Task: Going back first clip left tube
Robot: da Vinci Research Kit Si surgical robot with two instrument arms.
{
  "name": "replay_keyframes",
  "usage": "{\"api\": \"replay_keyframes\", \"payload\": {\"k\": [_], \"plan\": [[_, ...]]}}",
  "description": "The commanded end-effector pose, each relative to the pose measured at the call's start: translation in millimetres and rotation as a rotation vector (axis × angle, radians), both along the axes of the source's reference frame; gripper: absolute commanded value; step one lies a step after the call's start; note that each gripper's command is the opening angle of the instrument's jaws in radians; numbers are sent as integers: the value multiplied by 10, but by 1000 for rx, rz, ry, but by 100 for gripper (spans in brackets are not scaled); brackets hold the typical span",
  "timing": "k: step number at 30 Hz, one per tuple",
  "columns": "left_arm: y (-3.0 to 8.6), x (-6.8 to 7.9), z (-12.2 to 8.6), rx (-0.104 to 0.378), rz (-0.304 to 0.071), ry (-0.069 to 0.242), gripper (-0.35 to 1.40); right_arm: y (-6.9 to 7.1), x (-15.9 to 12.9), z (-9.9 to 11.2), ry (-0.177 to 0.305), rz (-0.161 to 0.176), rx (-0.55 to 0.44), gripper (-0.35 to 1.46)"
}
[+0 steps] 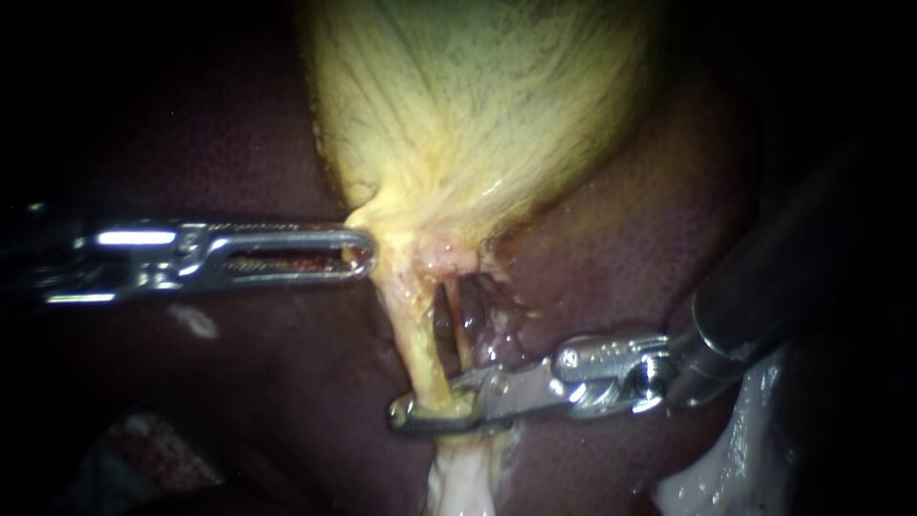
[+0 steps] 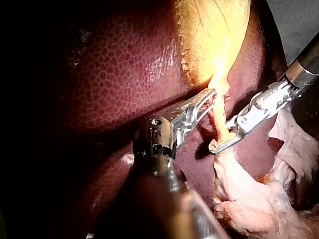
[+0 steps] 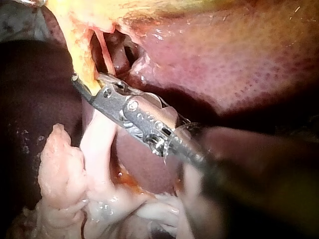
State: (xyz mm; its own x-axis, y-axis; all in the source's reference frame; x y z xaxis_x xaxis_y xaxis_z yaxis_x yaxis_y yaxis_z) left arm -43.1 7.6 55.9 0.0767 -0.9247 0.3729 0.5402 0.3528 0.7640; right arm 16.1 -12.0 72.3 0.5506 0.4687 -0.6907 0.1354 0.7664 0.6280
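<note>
My right instrument, a steel shaft ending in two slim jaws, has them standing slightly apart. The left tube, a thin yellow strand, passes between them near their tips. The jaws hide whether a clip sits there. My left instrument, with slotted steel jaws, is closed on yellow tissue at the neck of the pale yellow gallbladder, well up the tube from the right jaws. Dark red liver lies beneath both.

Bright light falls centrally on the pale yellow, fibrous gallbladder; the dark maroon liver sinks into black shadow at the edges. White glare streaks the shiny steel left instrument.
</note>
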Motion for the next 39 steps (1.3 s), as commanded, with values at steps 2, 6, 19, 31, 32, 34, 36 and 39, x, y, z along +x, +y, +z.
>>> {"api": "replay_keyframes", "payload": {"k": [2, 6, 19, 31, 32, 34, 36, 39], "plan": [[0, 0, 0, 0, 1, -1, -35, 0, 0, 0, 0, 0, -1, -35], [0, 0, 0, 0, 1, -1, -35, 0, 0, 0, 0, 0, -1, -35], [0, 0, 0, 0, 1, 0, -35, 0, 2, 0, 47, -14, -58, 43], [-1, 0, -1, 0, 0, 0, -35, 4, 3, 1, 86, -7, -222, 60], [-1, 0, -1, 0, 0, 0, -35, 5, 3, 2, 88, -8, -227, 60], [-1, 0, -1, 0, 0, 0, -35, 6, 2, 2, 90, -10, -232, 60], [-2, 1, -1, 0, 1, 0, -35, 7, 1, 1, 97, -17, -246, 60], [-2, 1, -1, 0, 1, 0, -35, 9, -1, -1, 105, -24, -265, 60]]}}
